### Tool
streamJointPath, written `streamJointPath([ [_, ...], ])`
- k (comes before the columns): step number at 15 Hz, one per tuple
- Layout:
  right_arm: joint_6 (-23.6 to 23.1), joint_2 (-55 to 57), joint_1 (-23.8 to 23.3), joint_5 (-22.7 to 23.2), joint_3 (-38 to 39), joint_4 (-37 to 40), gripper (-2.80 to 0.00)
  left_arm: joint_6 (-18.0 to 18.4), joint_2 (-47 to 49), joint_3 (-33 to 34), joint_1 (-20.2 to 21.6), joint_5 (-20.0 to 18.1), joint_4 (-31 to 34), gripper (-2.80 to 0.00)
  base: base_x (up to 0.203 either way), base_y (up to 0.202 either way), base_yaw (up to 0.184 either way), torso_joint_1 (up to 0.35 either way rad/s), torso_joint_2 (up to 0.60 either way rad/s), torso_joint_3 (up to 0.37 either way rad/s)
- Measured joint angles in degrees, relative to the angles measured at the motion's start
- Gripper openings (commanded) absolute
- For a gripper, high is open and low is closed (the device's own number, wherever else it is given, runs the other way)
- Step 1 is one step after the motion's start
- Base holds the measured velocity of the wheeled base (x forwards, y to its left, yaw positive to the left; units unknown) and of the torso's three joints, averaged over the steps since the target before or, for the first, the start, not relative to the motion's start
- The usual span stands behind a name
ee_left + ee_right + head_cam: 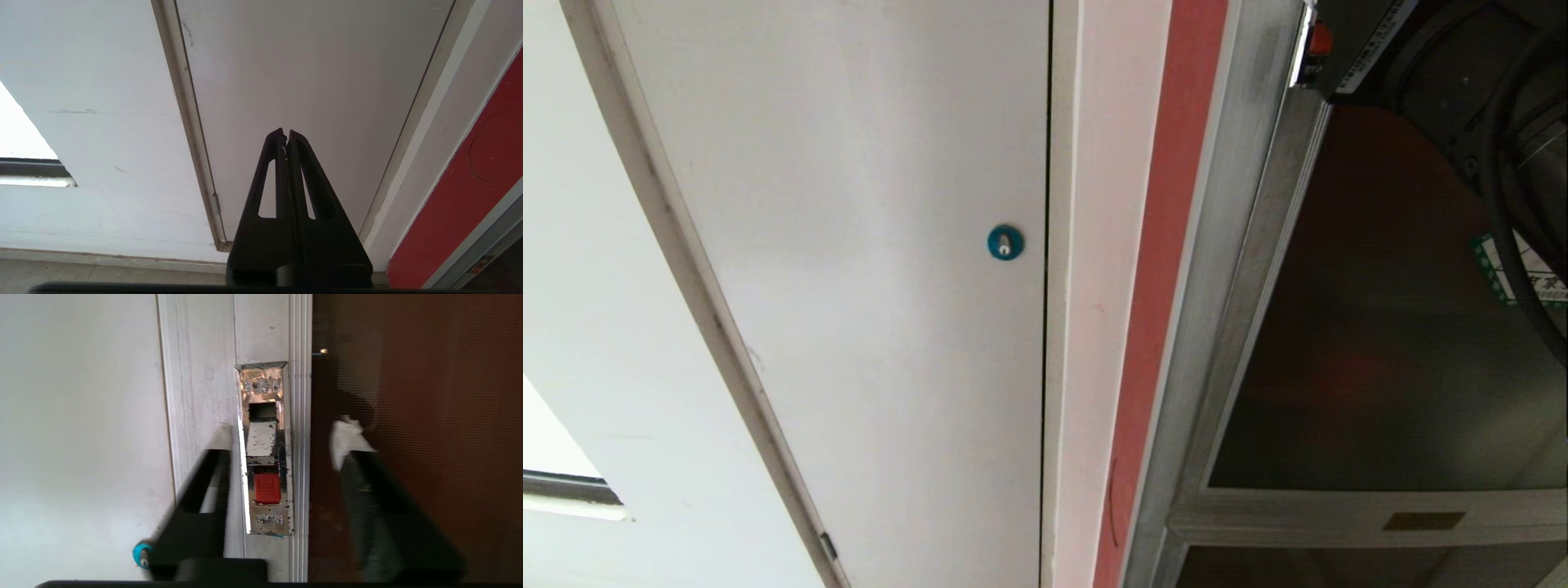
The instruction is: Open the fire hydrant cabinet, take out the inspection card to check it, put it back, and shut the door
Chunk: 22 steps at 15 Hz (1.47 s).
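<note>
Red latch (pixel 267 488) between blurred right gripper (pixel 286 437) fingers, door (pixel 416 437) glass murky

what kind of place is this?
Likely an indoor corridor or utility wall of a building: a silver-framed fire hydrant cabinet with a tinted glass door and red latch, beside a plain white door with a blue lock.

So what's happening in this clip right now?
The robot is at a tall silver-framed fire hydrant cabinet, whose dark tinted glass door looks closed. The right end effector is open, its fingers straddling the chrome latch plate with the small red catch on the door frame; from this angle I cannot tell whether they touch it. The left end effector is shut and idle, pointing at the plain white door beside the cabinet. No inspection card is visible.
</note>
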Motion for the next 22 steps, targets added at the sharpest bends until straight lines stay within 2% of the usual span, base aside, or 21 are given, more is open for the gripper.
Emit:
streamJointPath([
  [8, 0.0, 0.1, 0.2, 0.2, 0.4, 0.3, -2.80, 0.0, 0.0, 0.0, 0.0, 0.0, 0.0, -2.80, 0.000, 0.000, 0.000, 0.000, 0.00, 0.000],
  [12, -0.3, -1.2, 2.5, -0.1, 1.3, 0.6, -2.80, 0.0, 0.0, 0.0, 0.0, 0.0, 0.0, -2.80, 0.000, 0.000, 0.000, 0.000, 0.00, 0.000],
  [16, -1.0, -5.4, 5.4, -0.3, 4.4, 4.6, -2.80, 0.0, 0.0, 0.0, 0.0, 0.0, 0.0, -2.80, 0.000, 0.000, 0.000, 0.000, 0.00, 0.000],
  [22, -1.0, -13.4, 6.7, -0.1, 8.2, 8.5, -2.80, 0.0, 0.0, 0.0, 0.0, 0.0, 0.0, -2.80, 0.000, 0.000, 0.000, 0.000, 0.00, 0.000],
])
